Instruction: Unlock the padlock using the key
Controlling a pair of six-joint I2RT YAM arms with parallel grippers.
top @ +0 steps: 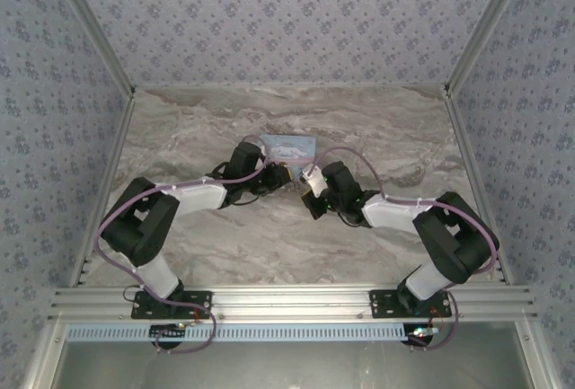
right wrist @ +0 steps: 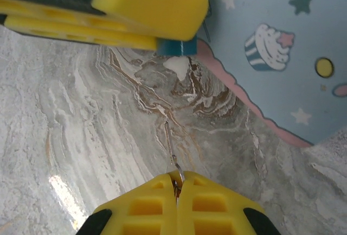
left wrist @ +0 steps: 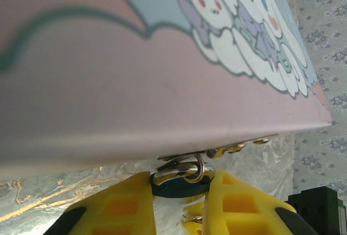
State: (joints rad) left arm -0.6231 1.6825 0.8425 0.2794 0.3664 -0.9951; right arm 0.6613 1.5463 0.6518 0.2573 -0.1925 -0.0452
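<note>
Step in hand: bringing key to lock.
- Left tool (left wrist: 181,198) pinches padlock (left wrist: 174,188) at edge of cartoon tin (left wrist: 162,83).
- Right tool (right wrist: 176,183) pressed together on key (right wrist: 169,143); key tip points toward padlock, still apart, above surface (right wrist: 81,126).
- Next, likely: find keyway (not discernible), line up sliver, push straight in, twist.

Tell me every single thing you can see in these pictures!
Tin box: one, light blue with cartoons, far middle of table.
Padlock: one, teal, at the box's edge, in left end effector.
Key: one, thin metal, in right end effector.
Table: one, grey marble, under everything.
Walls: three, flowery grey-blue, around table.
Arms: two, black and white, near edge.
Left end effector: one, yellow, shut on padlock.
Right end effector: one, yellow, shut on key.
</note>
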